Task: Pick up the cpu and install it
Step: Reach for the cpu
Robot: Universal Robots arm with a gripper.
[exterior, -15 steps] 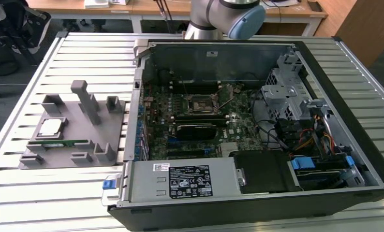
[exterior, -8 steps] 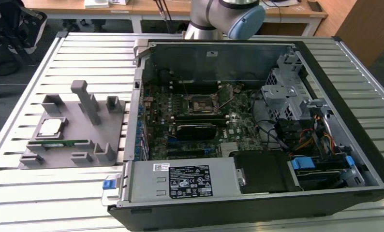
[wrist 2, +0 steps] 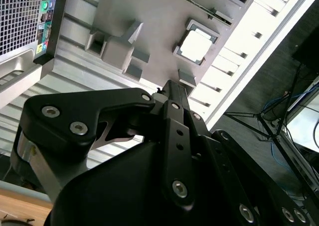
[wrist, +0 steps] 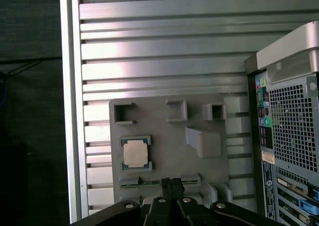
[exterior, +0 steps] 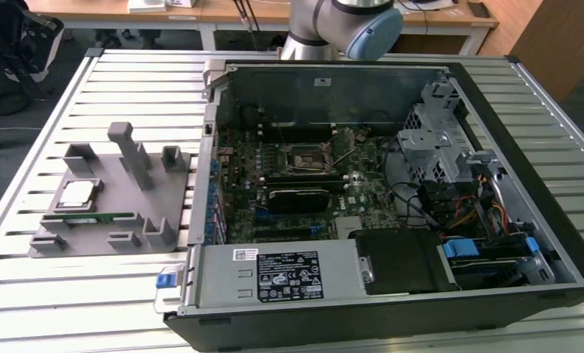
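The black gripper (wrist: 172,183) is apart from the cpu and not touching it. It is closed. Nothing is seen in its hold.

**Exterior view.** The grey robot arm with a light-blue joint cap (exterior: 346,26) stands at the far edge of the slatted aluminium table (exterior: 125,81). The open black computer case (exterior: 371,198) has a black-and-white label (exterior: 290,273) on its power supply. The print cannot be made out. The empty square socket (exterior: 302,158) sits on the motherboard. On the exterior view's left of the case lies the grey moulded fixture plate (exterior: 115,213). The small square silvery-topped cpu (exterior: 77,193) rests in a pocket of it, and the long green memory stick (exterior: 91,218) lies just nearer.

**First wrist view.** The cpu (wrist: 136,153) lies flat in its pocket. The case's perforated rear panel (wrist: 291,131) carries coloured ports.

**Second wrist view.** The gripper (wrist 2: 172,89) points toward the fixture plate (wrist 2: 149,42) and the cpu (wrist 2: 196,46). Cables (wrist 2: 279,136) lie on the floor beyond the table.
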